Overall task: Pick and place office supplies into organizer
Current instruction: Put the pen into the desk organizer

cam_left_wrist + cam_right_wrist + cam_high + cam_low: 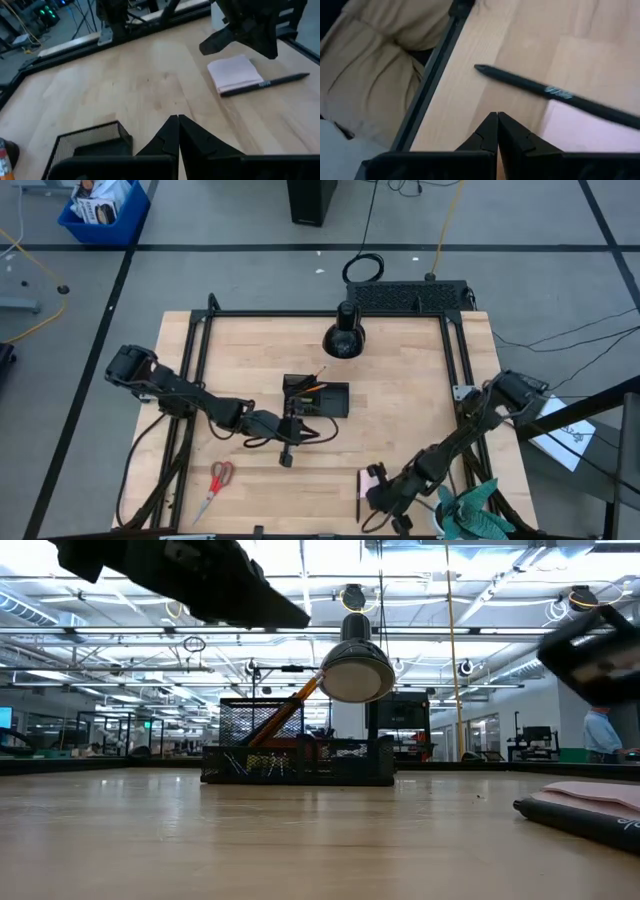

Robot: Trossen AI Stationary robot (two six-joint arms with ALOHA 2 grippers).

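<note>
The left gripper (288, 442) hangs just beside the organizer (316, 398), which sits mid-surface with an orange pencil (312, 387) leaning in it. Its fingers (170, 135) are pressed together with nothing between them. The right gripper (378, 492) is low over the near right part of the surface, above the pink pad (369, 480) and the black pen (555, 92) lying along its edge; these fingers (492, 132) are also closed and empty. The scissors (217, 482) lie well apart, near the left front edge.

The pen looks like the next pick, and closed fingers cannot straddle it; coming down as they are would likely shove or roll it toward the frame rail (427, 90) just beside it. Because the pen rests right beside the pad, a low pinch could catch paper along with it. Carrying it to the organizer brings the right arm near the waiting left one, so a collision is possible unless that arm clears.
</note>
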